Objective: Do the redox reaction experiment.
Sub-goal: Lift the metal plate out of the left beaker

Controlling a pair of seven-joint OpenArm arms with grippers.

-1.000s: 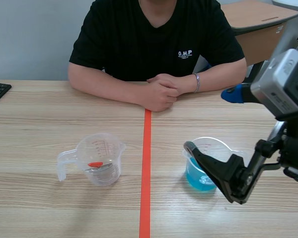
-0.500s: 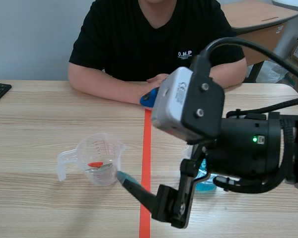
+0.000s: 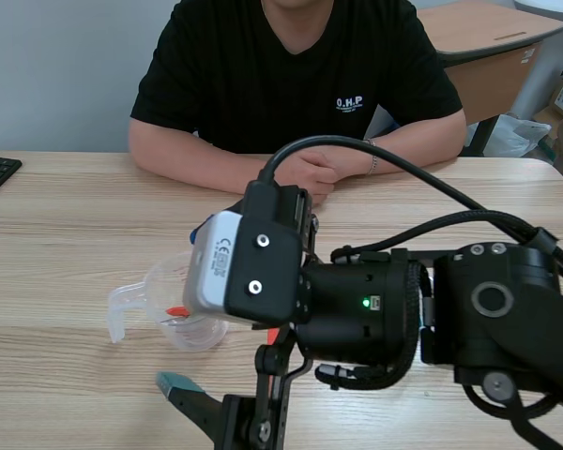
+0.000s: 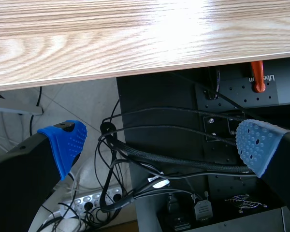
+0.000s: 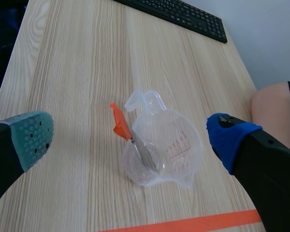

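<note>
The right fingers [image 5: 24,140] are spread wide and hold nothing, one pad teal, the other blue. A clear measuring cup [image 5: 169,154] stands upright on the tabletop [image 5: 63,72], ahead of them and between their tips. Its handle is on the far side and its spout on the near side. A thin tool with an orange end [image 5: 118,123] leans inside it, and that end pokes over the rim toward the teal finger. The tool's lower part is hard to make out through the plastic. In the scene view the right arm covers part of the cup. The left fingers [image 4: 63,142] are also spread and empty, below the tabletop's edge and above a tangle of cables [image 4: 150,159].
</note>
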